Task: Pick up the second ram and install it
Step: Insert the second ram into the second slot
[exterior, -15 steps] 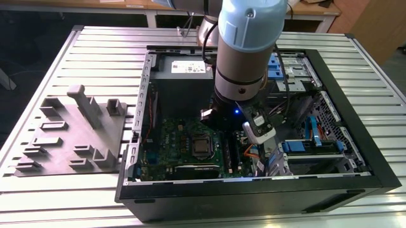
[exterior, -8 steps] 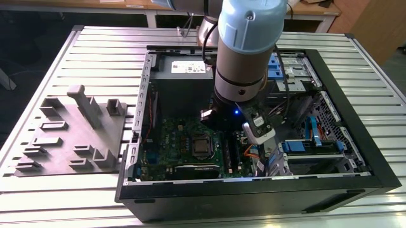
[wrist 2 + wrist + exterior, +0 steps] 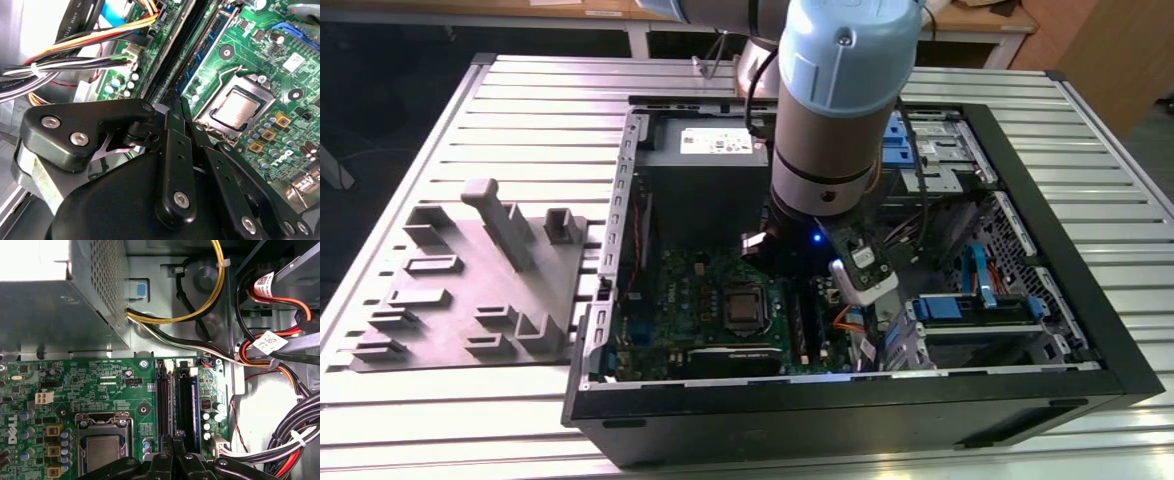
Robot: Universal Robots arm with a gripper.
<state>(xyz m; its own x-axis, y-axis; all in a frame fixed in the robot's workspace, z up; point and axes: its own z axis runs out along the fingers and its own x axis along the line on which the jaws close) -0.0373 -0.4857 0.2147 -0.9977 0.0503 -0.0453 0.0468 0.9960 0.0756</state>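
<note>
One arm [image 3: 834, 120] reaches down into an open computer case [image 3: 854, 410] that lies on the ribbed metal counter [image 3: 520, 100]. The end effector [image 3: 175, 97] is low over the green motherboard [image 3: 110, 385], with its tips right above the long black memory slots [image 3: 186, 400]. Its two fingers [image 3: 170, 145] stand very narrow, almost pressed together. I cannot tell if something thin is held between them.

In the first wrist view a thin dark strip runs on edge along the slot directly ahead of the fingertips. It seems to be the second ram [image 3: 170, 405], sitting in that slot, but I cannot be sure of this. Just beside the end effector, on one side, is the metal processor socket [image 3: 102, 450]. On the other side a bundle of coloured cables [image 3: 75, 50] passes near. Further ahead, beyond the slots, is the grey power supply box [image 3: 50, 310]. Well apart from the end effector, outside the case, a grey moulded tray [image 3: 467, 290] rests on the counter.
</note>
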